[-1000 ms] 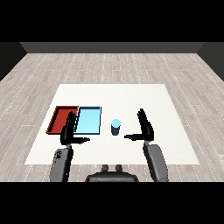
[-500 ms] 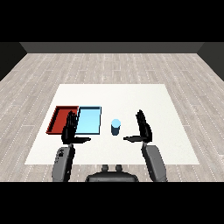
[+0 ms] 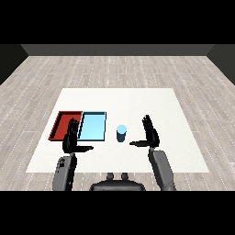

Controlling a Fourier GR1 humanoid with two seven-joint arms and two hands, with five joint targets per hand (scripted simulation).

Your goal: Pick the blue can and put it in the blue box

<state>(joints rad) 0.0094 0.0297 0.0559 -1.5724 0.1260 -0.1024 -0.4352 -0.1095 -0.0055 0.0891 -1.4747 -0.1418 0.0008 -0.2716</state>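
On the white table [image 3: 137,98], the blue can [image 3: 121,133] stands upright just right of the blue tray [image 3: 93,126]; the right hand [image 3: 149,136] waits beside it, fingers straight, thumb toward it; the left hand [image 3: 72,140] is likewise spread; the right should close in level and curl round the can's middle.

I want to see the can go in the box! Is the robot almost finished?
Not yet. Nothing is done so far: the blue can stands upright on the white table, just right of the light blue tray, which has nothing in it. The right hand is open beside the can, not touching it. The left hand is open near the trays. Grabbing, lifting and placing are all left.
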